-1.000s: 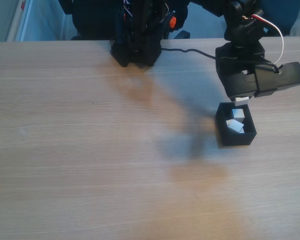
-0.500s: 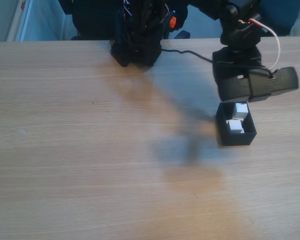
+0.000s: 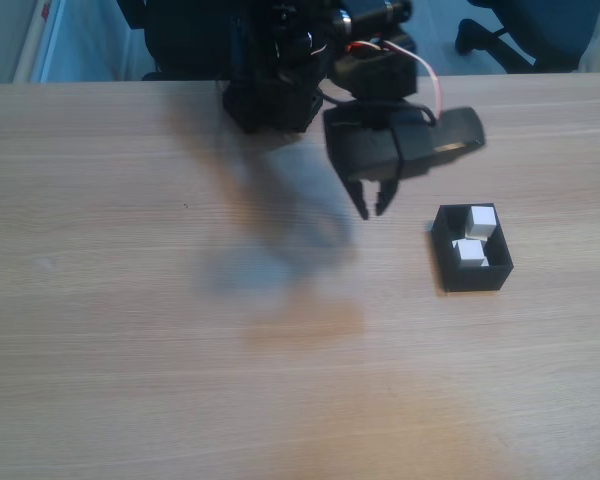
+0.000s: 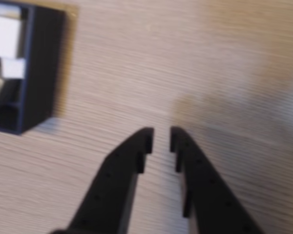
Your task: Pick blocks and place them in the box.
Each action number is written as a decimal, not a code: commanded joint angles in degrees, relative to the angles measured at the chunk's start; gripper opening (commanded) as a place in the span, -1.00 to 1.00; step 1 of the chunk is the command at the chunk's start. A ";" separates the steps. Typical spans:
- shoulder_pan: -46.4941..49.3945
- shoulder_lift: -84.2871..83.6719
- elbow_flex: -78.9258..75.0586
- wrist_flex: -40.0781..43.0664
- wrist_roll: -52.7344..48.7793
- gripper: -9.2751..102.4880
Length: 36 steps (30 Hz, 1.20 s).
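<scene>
From my seat the claw [image 3: 371, 211] hangs over bare worktop [image 3: 130, 330], just left of the box [image 3: 472, 277] in the fixed view, tips nearly together with only a thin gap and nothing between them. The blocks [image 3: 471, 253] I can make out sit inside the box — two pale cubes for sure, maybe more tucked under, the picture's too soft to say. In the wrist view the box [image 4: 39, 68] is off at top left. These cubes look light and stiff with flat faces, so I'd pinch across two opposite sides. No long axis on a cube; the box runs lengthwise away from the camera, roughly square to the worktop edge.
</scene>
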 commanded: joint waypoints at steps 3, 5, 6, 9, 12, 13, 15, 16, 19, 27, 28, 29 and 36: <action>6.42 14.85 11.51 -2.46 -7.29 -0.83; 8.96 19.42 15.91 -3.08 -9.67 -0.83; 10.20 21.80 18.54 -3.78 -11.07 -0.83; 13.36 29.71 27.07 -6.42 -15.03 -0.83; 15.64 38.41 34.80 -6.42 -16.70 -0.83; 16.26 41.22 37.18 -5.80 -17.14 -0.83; 17.23 46.41 41.48 -4.57 -17.67 -0.83; 17.49 48.52 43.24 -3.69 -17.67 -0.83; 18.54 53.17 47.81 -1.05 -17.84 -0.83; 19.07 62.84 52.65 13.36 -13.62 -0.83; 18.63 64.51 52.65 16.26 -13.01 -0.83; 18.28 65.83 52.65 19.42 -13.01 -0.83; 18.28 65.83 52.73 30.76 -11.07 -0.83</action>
